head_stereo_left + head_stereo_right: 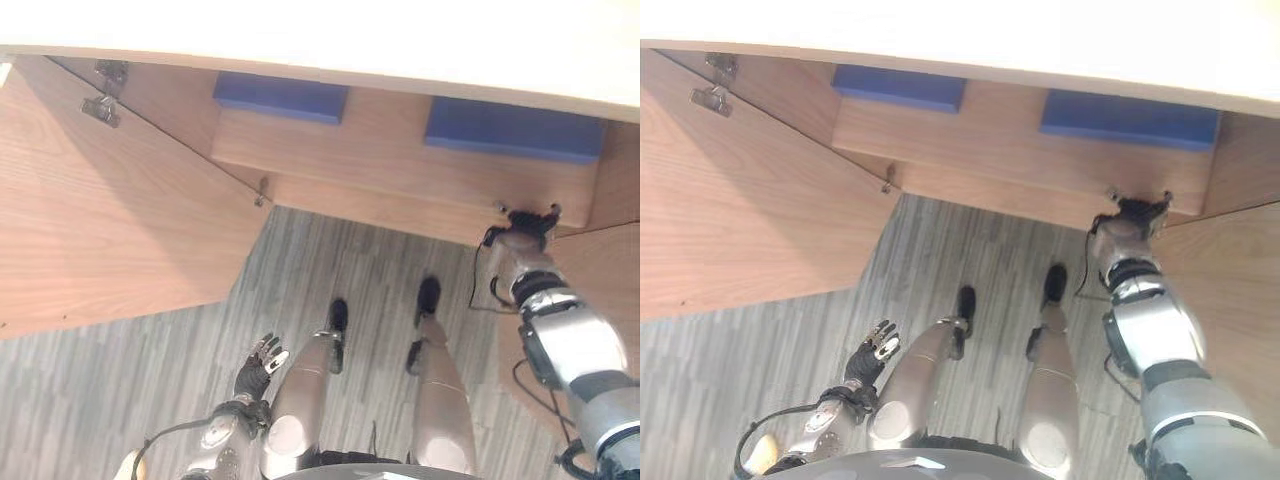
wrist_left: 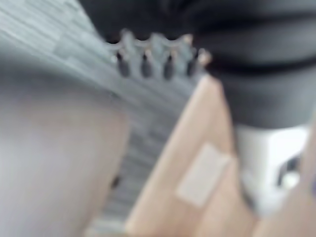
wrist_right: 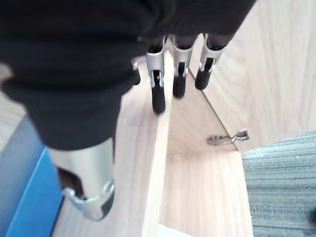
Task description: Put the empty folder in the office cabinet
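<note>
The cabinet (image 1: 400, 160) runs across the upper part of the left eye view, under a pale top edge, with both doors swung open. The left door (image 1: 110, 210) fills the upper left and middle left of the frame. The right door (image 1: 600, 270) shows at the right edge. Two blue folders lie on the shelf (image 1: 400, 150) inside. One folder (image 1: 280, 97) is at the upper centre-left, and the second folder (image 1: 515, 128) is at the upper right, well apart from the first. I cannot tell which one is the empty folder. Neither folder is in a hand.

The right hand (image 1: 530, 222) is at the right of the frame, at the front edge of the shelf, just below the second folder and near the right door. In the right wrist view the right hand (image 3: 163, 94) has its fingers (image 3: 157, 96) straight and pointing down at the edge of a wood panel (image 3: 158, 163). The fingers are not closed around anything. A blue surface (image 3: 29, 197) shows in the lower left corner of this view, and a metal hinge (image 3: 227, 139) sits at the centre right.

The left hand (image 1: 257, 368) is low in the lower left of the frame, over the grey floor (image 1: 120, 390), far from the cabinet. Its fingers are spread and relaxed, and it holds nothing. In the left wrist view the fingers (image 2: 148, 61) appear in a row near the top.
</note>
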Tool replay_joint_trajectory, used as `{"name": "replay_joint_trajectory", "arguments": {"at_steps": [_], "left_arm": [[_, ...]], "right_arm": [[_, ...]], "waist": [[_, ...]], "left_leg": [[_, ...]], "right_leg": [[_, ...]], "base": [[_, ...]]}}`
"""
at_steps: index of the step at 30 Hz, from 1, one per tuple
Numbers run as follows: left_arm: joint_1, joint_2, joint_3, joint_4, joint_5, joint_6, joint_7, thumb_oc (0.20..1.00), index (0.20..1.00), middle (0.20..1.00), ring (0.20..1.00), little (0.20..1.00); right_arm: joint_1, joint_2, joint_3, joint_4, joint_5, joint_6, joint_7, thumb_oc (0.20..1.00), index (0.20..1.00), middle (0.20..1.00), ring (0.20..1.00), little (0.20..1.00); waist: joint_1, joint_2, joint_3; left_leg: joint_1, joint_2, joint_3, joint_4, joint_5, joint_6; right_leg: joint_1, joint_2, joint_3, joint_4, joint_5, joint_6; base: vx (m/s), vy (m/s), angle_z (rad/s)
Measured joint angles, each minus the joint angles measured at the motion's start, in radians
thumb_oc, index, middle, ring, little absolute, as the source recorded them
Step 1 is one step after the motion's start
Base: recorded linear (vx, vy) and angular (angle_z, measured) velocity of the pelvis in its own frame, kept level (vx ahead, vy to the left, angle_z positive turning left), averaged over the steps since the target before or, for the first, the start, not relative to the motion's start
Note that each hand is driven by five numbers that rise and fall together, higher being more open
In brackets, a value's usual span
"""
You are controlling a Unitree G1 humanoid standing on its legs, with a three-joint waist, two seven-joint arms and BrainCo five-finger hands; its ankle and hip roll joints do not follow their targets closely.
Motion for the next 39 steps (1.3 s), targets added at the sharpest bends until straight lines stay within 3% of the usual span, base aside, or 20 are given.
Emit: {"name": "replay_joint_trajectory", "arguments": {"at_steps": [2,4,6,7,11,13,18,22,24,25,28,32,33,34,35,38,39], "left_arm": [[0.004,0.001,0.001,0.038,0.03,-0.026,0.017,1.0,1.0,1.0,1.0,1.0],[0.002,0.005,0.003,0.041,0.04,-0.032,0.035,1.0,1.0,1.0,1.0,1.0],[0.003,0.006,0.003,0.05,0.049,-0.047,0.042,1.0,1.0,1.0,1.0,1.0],[0.001,0.01,0.009,0.077,0.068,-0.057,0.045,1.0,1.0,1.0,1.0,1.0],[0.001,0.02,0.057,0.143,0.113,-0.059,0.042,1.0,1.0,1.0,1.0,1.0],[0.011,0.028,0.083,0.18,0.156,-0.053,0.033,1.0,1.0,1.0,1.0,1.0],[0.041,0.059,0.143,0.238,0.185,0.013,-0.033,1.0,1.0,1.0,1.0,1.0],[0.038,0.063,0.182,0.268,0.185,0.026,-0.08,1.0,1.0,1.0,1.0,1.0],[0.035,0.062,0.195,0.272,0.185,0.038,-0.094,1.0,1.0,1.0,1.0,1.0],[0.036,0.063,0.2,0.273,0.186,0.044,-0.095,1.0,1.0,1.0,1.0,1.0],[0.043,0.06,0.2,0.281,0.192,0.054,-0.105,1.0,1.0,1.0,1.0,1.0],[0.038,0.06,0.202,0.295,0.218,0.055,-0.119,1.0,1.0,1.0,1.0,1.0],[0.043,0.059,0.201,0.293,0.236,0.056,-0.121,1.0,1.0,1.0,1.0,1.0],[0.043,0.059,0.201,0.293,0.236,0.056,-0.121,1.0,1.0,1.0,1.0,1.0],[0.048,0.059,0.204,0.293,0.236,0.056,-0.12,1.0,1.0,1.0,1.0,1.0],[0.096,0.055,0.225,0.289,0.236,0.058,-0.114,1.0,1.0,1.0,1.0,1.0],[0.096,0.055,0.225,0.289,0.236,0.058,-0.114,1.0,1.0,1.0,1.0,1.0]], "right_arm": [[0.082,0.025,0.001,-0.002,-0.029,-0.038,0.004,1.0,1.0,1.0,1.0,1.0],[0.117,0.029,0.007,-0.018,-0.078,-0.079,0.01,1.0,1.0,1.0,1.0,1.0],[0.134,0.028,0.007,-0.019,-0.107,-0.1,0.025,1.0,1.0,1.0,1.0,1.0],[0.155,0.025,0.013,-0.027,-0.128,-0.116,0.067,1.0,1.0,1.0,1.0,1.0],[0.276,0.009,0.103,-0.123,-0.181,-0.173,0.262,1.0,1.0,1.0,1.0,1.0],[0.407,0.001,0.115,-0.203,-0.18,-0.2,0.362,1.0,1.0,1.0,1.0,1.0],[0.663,0.018,0.112,-0.243,-0.185,-0.217,0.508,1.0,1.0,1.0,1.0,1.0],[0.789,0.039,0.108,-0.23,-0.203,-0.217,0.569,1.0,1.0,1.0,1.0,1.0],[0.836,0.081,0.103,-0.188,-0.215,-0.214,0.573,1.0,1.0,1.0,1.0,1.0],[0.857,0.102,0.103,-0.164,-0.216,-0.214,0.578,1.0,1.0,1.0,1.0,1.0],[0.86,0.128,0.064,-0.125,-0.216,-0.216,0.592,1.0,1.0,1.0,1.0,1.0],[0.859,0.123,0.028,-0.129,-0.214,-0.219,0.598,1.0,1.0,1.0,1.0,1.0],[0.858,0.119,0.026,-0.131,-0.215,-0.221,0.602,1.0,1.0,1.0,1.0,1.0],[0.858,0.119,0.026,-0.131,-0.215,-0.221,0.602,1.0,1.0,1.0,1.0,1.0],[0.86,0.12,0.026,-0.136,-0.216,-0.221,0.609,1.0,1.0,1.0,1.0,1.0],[0.847,0.122,0.026,-0.188,-0.227,-0.221,0.622,1.0,1.0,1.0,1.0,1.0],[0.847,0.122,0.026,-0.188,-0.227,-0.221,0.622,1.0,1.0,1.0,1.0,1.0]], "waist": [[-0.002,-0.033,-0.018],[-0.007,-0.045,-0.024],[-0.007,-0.045,-0.023],[-0.014,-0.053,-0.024],[-0.003,-0.08,-0.033],[-0.014,-0.102,-0.047],[-0.037,-0.16,-0.132],[-0.084,-0.183,-0.212],[-0.086,-0.191,-0.236],[-0.085,-0.203,-0.246],[-0.085,-0.204,-0.255],[-0.089,-0.202,-0.257],[-0.094,-0.194,-0.259],[-0.094,-0.194,-0.259],[-0.089,-0.184,-0.256],[-0.081,-0.182,-0.258],[-0.081,-0.182,-0.258]], "left_leg": [[0.039,-0.002,0.009,0.0,-0.016,0.018],[0.051,0.004,0.015,-0.009,-0.012,0.031],[0.06,0.009,0.018,-0.013,-0.011,0.037],[0.067,0.002,0.023,-0.013,-0.011,0.036],[0.127,0.006,0.037,-0.086,0.004,0.051],[0.18,0.0,0.047,-0.128,0.014,0.044],[0.271,-0.015,0.069,-0.172,0.009,0.05],[0.314,-0.043,0.096,-0.189,-0.003,0.071],[0.342,-0.056,0.096,-0.182,-0.008,0.077],[0.351,-0.065,0.097,-0.178,-0.014,0.08],[0.319,-0.06,0.11,-0.096,-0.07,0.079],[0.286,-0.056,0.121,-0.001,-0.113,0.096],[0.287,-0.043,0.134,0.0,-0.111,0.108],[0.287,-0.043,0.134,0.0,-0.111,0.108],[0.303,-0.028,0.162,-0.031,-0.089,0.124],[0.38,-0.01,0.264,-0.194,-0.013,0.156],[0.38,-0.01,0.264,-0.194,-0.013,0.156]], "right_leg": [[0.053,-0.002,0.0,-0.034,-0.004,0.006],[0.076,-0.002,-0.003,-0.061,-0.037,0.047],[0.067,0.0,-0.006,-0.008,-0.058,0.019],[0.072,-0.003,-0.003,0.002,-0.071,0.009],[0.14,-0.001,-0.006,-0.089,-0.085,0.064],[0.184,-0.005,-0.003,-0.101,-0.087,0.066],[0.262,-0.013,0.025,-0.142,-0.082,0.06],[0.29,-0.039,0.052,-0.151,-0.083,0.059],[0.308,-0.045,0.075,-0.148,-0.041,0.039],[0.316,-0.053,0.075,-0.146,0.02,0.041],[0.322,-0.048,0.074,-0.147,0.05,0.072],[0.323,-0.047,0.078,-0.151,0.014,0.073],[0.316,-0.043,0.07,-0.148,-0.091,0.089],[0.316,-0.043,0.07,-0.148,-0.091,0.089],[0.312,-0.045,0.057,-0.146,-0.146,0.11],[0.3,-0.014,-0.155,-0.163,-0.141,0.124],[0.3,-0.014,-0.155,-0.163,-0.141,0.124]], "base": [[-0.07,0.016,-0.09],[-0.07,0.015,-0.16],[-0.08,0.034,-0.04],[-0.05,0.028,0.19],[-0.07,0.066,0.0],[-0.06,0.147,0.16],[-0.07,0.157,-0.09],[-0.16,0.128,-0.17],[-0.16,0.075,0.04],[-0.17,0.066,0.06],[-0.2,0.088,-0.14],[-0.14,0.088,-0.12],[-0.18,0.118,-0.22],[-0.14,0.095,-0.34],[-0.1,0.066,-0.58],[-0.13,0.086,-0.92],[-0.13,0.041,-0.66]]}}
